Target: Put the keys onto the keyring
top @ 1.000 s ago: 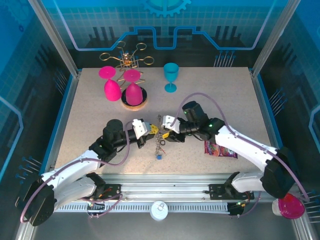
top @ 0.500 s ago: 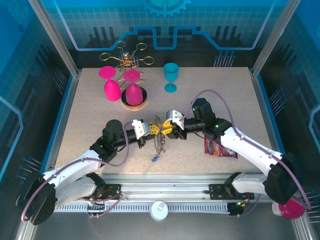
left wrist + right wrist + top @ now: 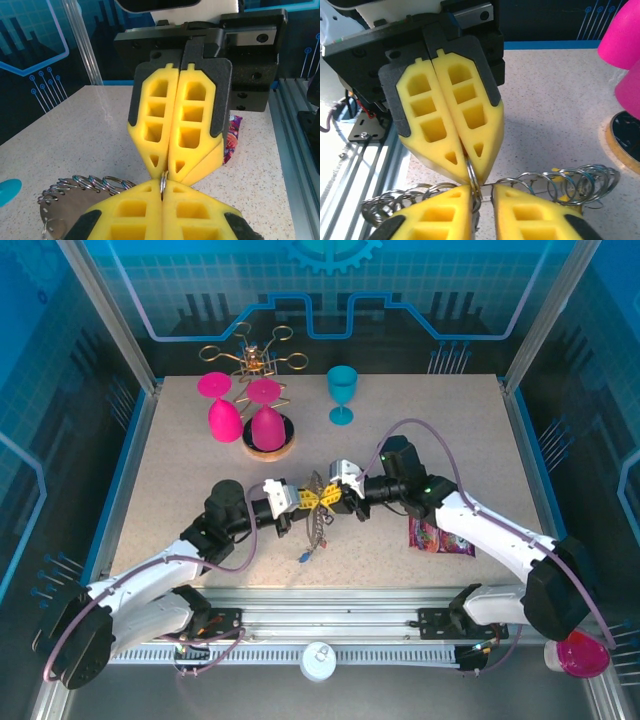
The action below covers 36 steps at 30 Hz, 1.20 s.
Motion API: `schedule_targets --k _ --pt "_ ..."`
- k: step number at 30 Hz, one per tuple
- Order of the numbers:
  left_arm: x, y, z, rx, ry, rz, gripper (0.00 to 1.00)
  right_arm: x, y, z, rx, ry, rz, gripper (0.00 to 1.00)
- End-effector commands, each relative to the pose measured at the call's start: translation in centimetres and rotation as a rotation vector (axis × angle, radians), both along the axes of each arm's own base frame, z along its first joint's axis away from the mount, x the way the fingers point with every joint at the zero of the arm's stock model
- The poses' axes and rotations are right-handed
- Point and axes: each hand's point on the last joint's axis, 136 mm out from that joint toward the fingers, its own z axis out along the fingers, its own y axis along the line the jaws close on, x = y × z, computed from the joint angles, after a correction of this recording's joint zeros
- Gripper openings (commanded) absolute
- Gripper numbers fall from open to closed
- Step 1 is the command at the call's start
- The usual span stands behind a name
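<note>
My two grippers meet tip to tip above the middle of the table. The left gripper is shut on a small silver split ring of the keyring. The right gripper is shut on the same ring from the other side. More silver rings fan out on both sides along the dark loop. The keyring's chain of rings and keys trails toward me, ending in a blue key. The other keys' colours are hard to make out.
Two pink goblets stand at the back left by a round wooden base, in front of a gold wire rack. A teal goblet stands at the back centre. A colourful packet lies under the right arm.
The right gripper rose and turned a little at the left gripper's tips and shut on the ring. The hanging keys and the blue key shifted slightly left. The left arm held still.
</note>
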Motion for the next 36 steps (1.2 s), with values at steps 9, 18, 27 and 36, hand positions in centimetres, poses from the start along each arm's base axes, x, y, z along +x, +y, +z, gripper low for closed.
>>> schedule_targets --k 9,18,27,36 --pt "0.3 0.1 -1.6 0.166 0.052 0.004 0.11 -1.0 -0.2 0.0 -0.127 -0.038 0.057 0.00" --pt "0.1 0.1 -3.1 0.321 0.093 -0.041 0.06 -2.2 1.2 -0.5 -0.319 -0.086 0.139 0.00" --pt "-0.1 -0.1 -2.0 0.263 0.028 -0.046 0.00 -1.5 1.3 2.1 -0.127 -0.051 0.088 0.09" --pt "-0.4 0.0 0.0 0.107 -0.022 -0.026 0.00 -0.4 -0.3 0.7 0.057 0.041 0.044 0.28"
